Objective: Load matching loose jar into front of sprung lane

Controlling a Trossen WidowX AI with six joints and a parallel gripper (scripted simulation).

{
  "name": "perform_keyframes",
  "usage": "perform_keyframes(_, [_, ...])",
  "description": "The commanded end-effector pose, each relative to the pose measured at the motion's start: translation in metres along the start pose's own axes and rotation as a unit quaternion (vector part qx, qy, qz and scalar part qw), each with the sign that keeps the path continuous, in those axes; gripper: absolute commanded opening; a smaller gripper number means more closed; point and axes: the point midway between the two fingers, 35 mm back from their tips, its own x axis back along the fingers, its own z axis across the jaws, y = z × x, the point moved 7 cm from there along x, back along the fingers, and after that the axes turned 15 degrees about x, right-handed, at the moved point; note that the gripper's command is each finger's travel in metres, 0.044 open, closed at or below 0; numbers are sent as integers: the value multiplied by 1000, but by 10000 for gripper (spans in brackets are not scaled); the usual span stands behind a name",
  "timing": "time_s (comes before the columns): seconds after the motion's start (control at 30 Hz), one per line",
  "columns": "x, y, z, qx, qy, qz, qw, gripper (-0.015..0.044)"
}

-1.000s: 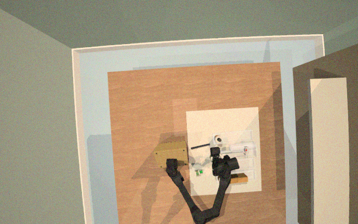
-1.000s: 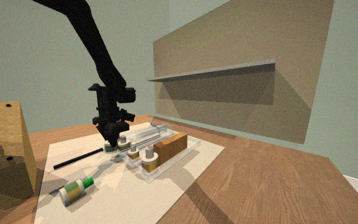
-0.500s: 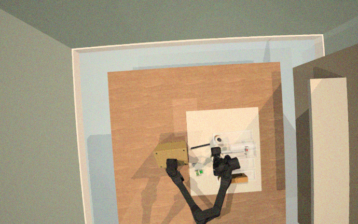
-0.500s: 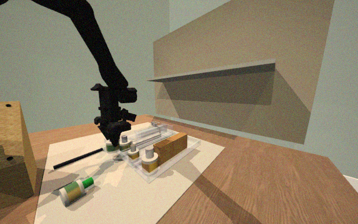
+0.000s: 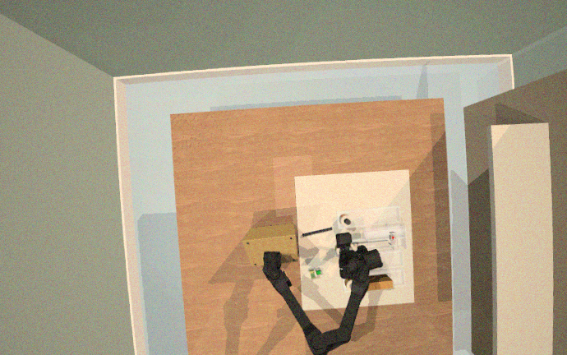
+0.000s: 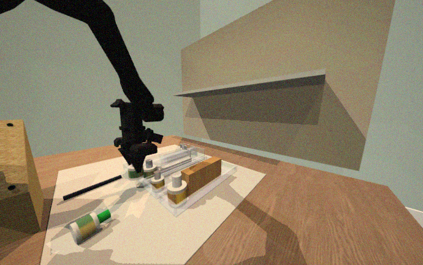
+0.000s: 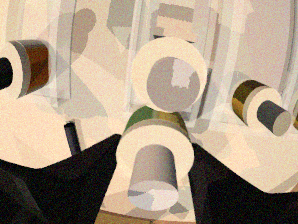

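My gripper [image 6: 137, 171] [image 7: 154, 144] is shut on an upright jar [image 6: 133, 173] [image 7: 154, 134] with a grey cap, white shoulder and green-and-gold label. It holds the jar at the front end of the sprung lane. The matching lane jar [image 6: 149, 165] [image 7: 170, 50] stands directly behind the held one, and they overlap in the wrist view. Whether they touch, and whether the held jar's base is on the lane floor, I cannot tell. The low front stop and pusher plate are not clearly seen. In the top view the arm hides the held jar.
The clear tray [image 6: 209, 191] also bears a black-capped amber jar [image 5: 345, 220] [image 7: 36, 67], two grey-capped gold jars [image 6: 157, 183] [image 6: 176, 194] and a brown block [image 5: 380, 282] [image 6: 202, 174]. A green-capped jar [image 5: 315, 273] [image 6: 86, 227] lies on its side. A black rod [image 5: 316, 232] [image 6: 93, 187] and wooden box [image 5: 269, 238] stand nearby.
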Motion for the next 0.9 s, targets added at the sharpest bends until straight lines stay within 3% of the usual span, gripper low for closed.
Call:
perform_keyframes(0.0, [3,10,-4,-10,-4,-13,1000,0])
perform_keyframes(0.87, [5,22,-8,-10,-4,-13,1000,0])
